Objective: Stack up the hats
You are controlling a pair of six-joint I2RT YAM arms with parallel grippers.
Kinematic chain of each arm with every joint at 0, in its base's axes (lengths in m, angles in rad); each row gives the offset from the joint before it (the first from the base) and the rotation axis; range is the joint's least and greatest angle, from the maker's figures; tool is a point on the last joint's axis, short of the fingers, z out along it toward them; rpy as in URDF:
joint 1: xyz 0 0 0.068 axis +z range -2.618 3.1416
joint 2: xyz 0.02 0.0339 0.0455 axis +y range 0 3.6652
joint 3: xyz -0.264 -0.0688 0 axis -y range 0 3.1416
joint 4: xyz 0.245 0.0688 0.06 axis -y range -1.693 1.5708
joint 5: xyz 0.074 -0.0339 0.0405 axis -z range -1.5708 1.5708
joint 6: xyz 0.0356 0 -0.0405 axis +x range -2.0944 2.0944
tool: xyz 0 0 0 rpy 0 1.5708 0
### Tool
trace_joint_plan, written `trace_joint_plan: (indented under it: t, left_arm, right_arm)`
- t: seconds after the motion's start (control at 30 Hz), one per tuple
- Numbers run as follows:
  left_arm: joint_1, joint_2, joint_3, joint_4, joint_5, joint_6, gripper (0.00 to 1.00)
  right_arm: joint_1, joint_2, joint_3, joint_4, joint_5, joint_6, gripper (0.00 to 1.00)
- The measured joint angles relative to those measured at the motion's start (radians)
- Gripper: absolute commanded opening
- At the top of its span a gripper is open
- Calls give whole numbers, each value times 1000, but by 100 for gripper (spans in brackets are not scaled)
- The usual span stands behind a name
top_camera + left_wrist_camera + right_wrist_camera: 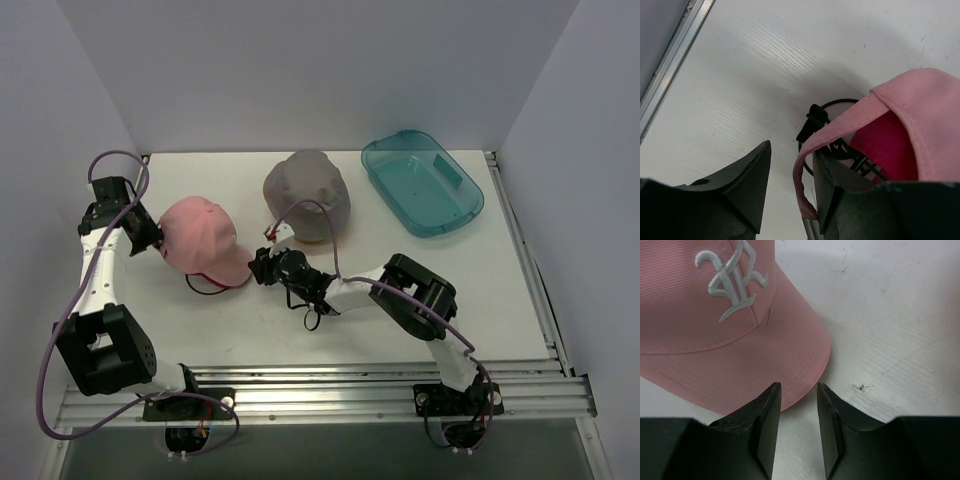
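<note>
A pale pink cap (200, 235) with a white embroidered logo sits over a magenta cap (885, 145), with a black cord lying on the table. The grey bucket hat (307, 195) stands behind them, to the right. My left gripper (150, 238) is at the pink cap's back. It is open (791, 149), and the cap's pink back strap (801, 175) hangs between the jaws against the right finger. My right gripper (258, 266) is at the cap's brim (790, 365). It is open (798, 386) and narrow, with the brim's edge between the fingers.
A translucent teal tray (470, 195) lies at the back right. White walls close the table on three sides. A metal rail (670, 65) runs along the left edge.
</note>
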Motion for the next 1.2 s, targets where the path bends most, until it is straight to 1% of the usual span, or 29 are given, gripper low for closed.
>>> trace_joint_plan:
  t: [0.13,0.4,0.67,0.77,0.83,0.93,1.1,1.2]
  left_arm:
    - [0,0,-2,1,0,0,48]
    - [1,0,-3,2,0,-1,50]
    - [3,11,-6,12,1,-4,50]
    - [3,7,-6,9,-12,-7,56]
    - [4,-8,-5,3,-19,-14,61]
    - [10,-58,21,-26,-14,-32,61]
    - [14,-140,141,-45,2,-56,62]
    - [17,-184,163,-47,11,-66,62]
  right_arm:
    - [-1,65,38,29,-18,27,30]
    - [-1,145,126,42,-48,42,29]
    - [-5,167,149,38,-63,45,30]
    - [-6,167,153,31,-63,44,29]
    - [-7,167,153,25,-65,40,29]
    - [-8,167,153,14,-69,25,29]
    - [-16,157,137,13,-94,-8,29]
    - [-27,142,111,14,-115,-25,29]
